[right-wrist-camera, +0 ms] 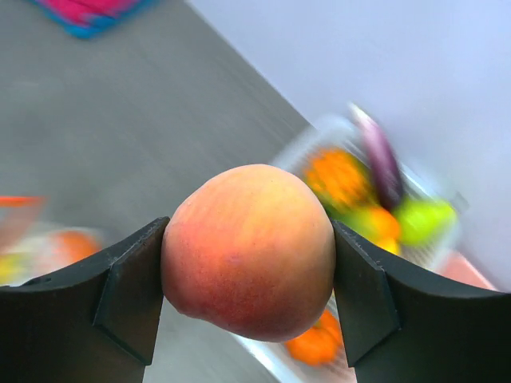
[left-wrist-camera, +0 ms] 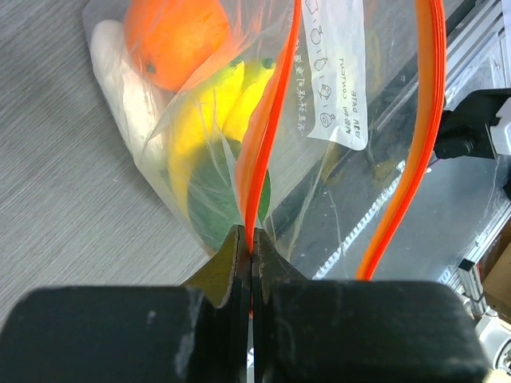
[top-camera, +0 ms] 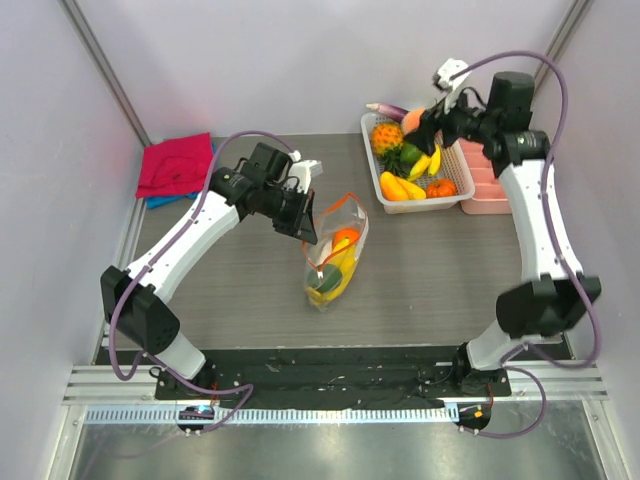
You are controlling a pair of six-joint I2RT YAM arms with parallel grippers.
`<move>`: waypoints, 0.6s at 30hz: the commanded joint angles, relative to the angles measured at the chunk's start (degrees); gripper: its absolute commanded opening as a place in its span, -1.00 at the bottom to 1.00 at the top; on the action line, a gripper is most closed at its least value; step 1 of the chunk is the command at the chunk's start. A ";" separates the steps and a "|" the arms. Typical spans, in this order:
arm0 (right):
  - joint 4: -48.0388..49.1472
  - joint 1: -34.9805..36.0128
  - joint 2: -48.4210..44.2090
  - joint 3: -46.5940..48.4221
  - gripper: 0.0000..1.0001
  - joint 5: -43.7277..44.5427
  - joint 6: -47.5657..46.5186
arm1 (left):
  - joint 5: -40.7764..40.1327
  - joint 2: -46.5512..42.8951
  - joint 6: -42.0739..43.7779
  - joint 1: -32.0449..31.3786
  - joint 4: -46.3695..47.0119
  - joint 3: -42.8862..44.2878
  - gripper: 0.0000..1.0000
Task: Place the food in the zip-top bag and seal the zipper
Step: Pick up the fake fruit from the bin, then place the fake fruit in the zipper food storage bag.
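The clear zip-top bag (top-camera: pixel 337 255) lies mid-table with its mouth held up. It holds an orange (left-wrist-camera: pixel 177 38), a yellow banana (left-wrist-camera: pixel 209 112), a green fruit (left-wrist-camera: pixel 217 199) and a white oblong piece (left-wrist-camera: pixel 121 84). My left gripper (top-camera: pixel 308 228) is shut on the bag's orange-red zipper strip (left-wrist-camera: pixel 267 136) at one lip; the other lip (left-wrist-camera: pixel 411 144) hangs apart, so the mouth is open. My right gripper (top-camera: pixel 420 124) is shut on a peach (right-wrist-camera: pixel 249 247) and holds it in the air above the white basket (top-camera: pixel 372 170).
The white basket holds more toy food (top-camera: pixel 410 170), with a purple piece (top-camera: pixel 388 110) at its back edge. A pink tray (top-camera: pixel 482 180) stands right of it. A red folded cloth (top-camera: pixel 175 165) lies on something blue at the back left.
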 commanded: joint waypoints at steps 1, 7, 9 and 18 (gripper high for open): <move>-0.69 11.77 -12.84 -7.54 -0.76 -15.12 1.49 | 1.24 -0.14 1.21 -0.20 0.62 2.07 -1.00; 7.22 27.17 -21.38 -19.67 -0.74 -6.43 -2.19 | 2.12 -0.14 0.77 -0.20 1.15 2.07 -1.00; 7.04 30.52 -20.77 -21.35 -0.74 -4.50 -3.43 | 2.30 -0.14 0.59 -0.20 1.06 2.16 -1.00; 4.85 35.71 -17.87 -26.18 -0.64 -0.62 -7.56 | 2.21 -0.76 1.21 -0.20 0.71 1.81 -1.00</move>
